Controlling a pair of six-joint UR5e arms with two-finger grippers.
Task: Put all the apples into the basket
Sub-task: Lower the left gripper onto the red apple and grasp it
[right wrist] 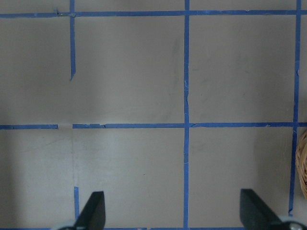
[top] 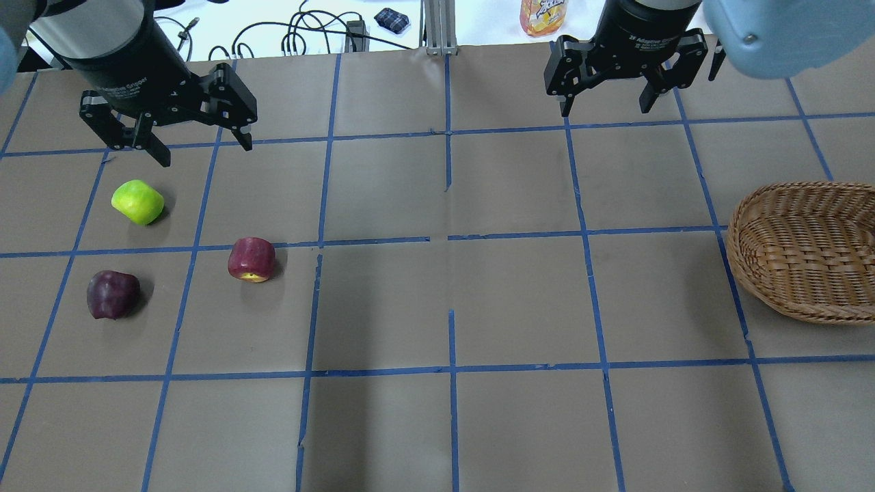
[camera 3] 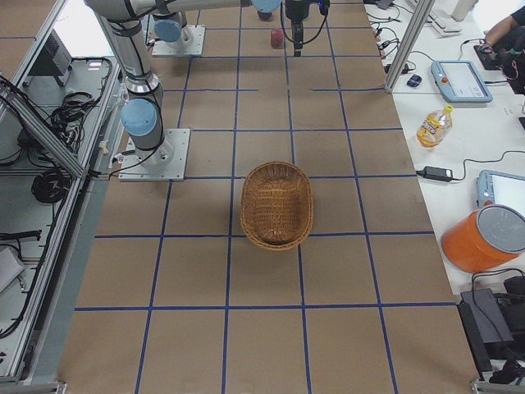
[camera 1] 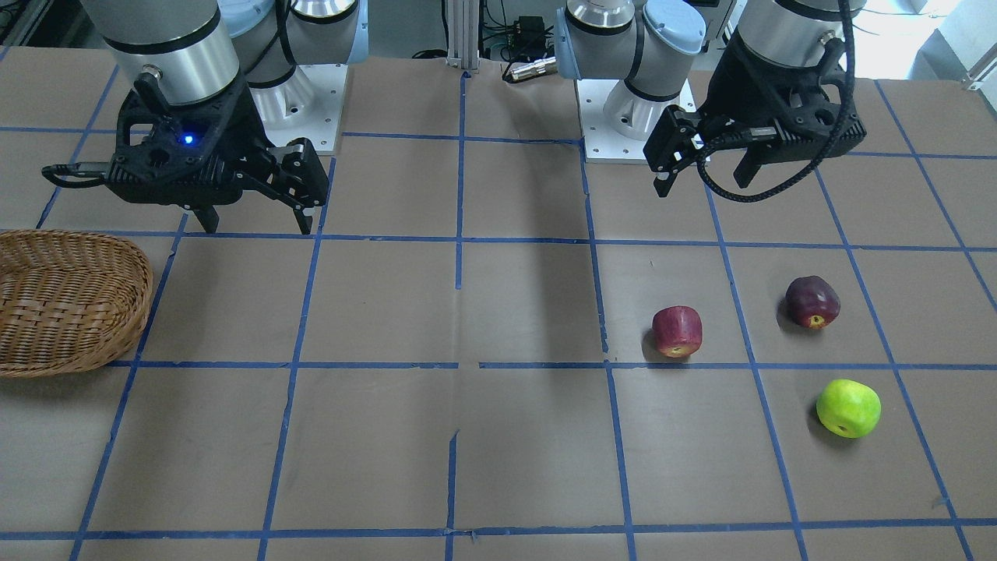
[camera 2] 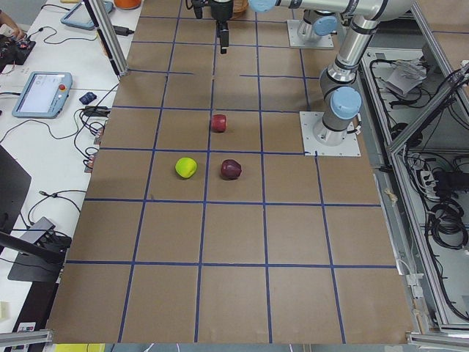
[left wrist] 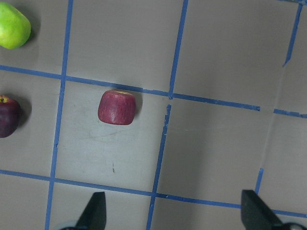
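Observation:
Three apples lie on the brown table on my left side: streaky red (top: 252, 259), dark maroon (top: 113, 294) and lime green (top: 138, 201). In the front view they are the red apple (camera 1: 677, 331), the maroon apple (camera 1: 812, 301) and the green apple (camera 1: 848, 407). My left gripper (top: 205, 152) hangs open and empty above the table, nearer to me than the apples. Its wrist view shows the red apple (left wrist: 117, 107) ahead of the open fingers. The wicker basket (top: 735, 239) sits empty at the right. My right gripper (top: 606, 109) is open and empty, apart from the basket.
The arm bases (camera 1: 631, 117) stand at the table's robot edge. A drink bottle (top: 543, 14) and cables lie on the white bench beyond the far edge. The basket's rim (right wrist: 302, 167) just shows at the right edge of the right wrist view.

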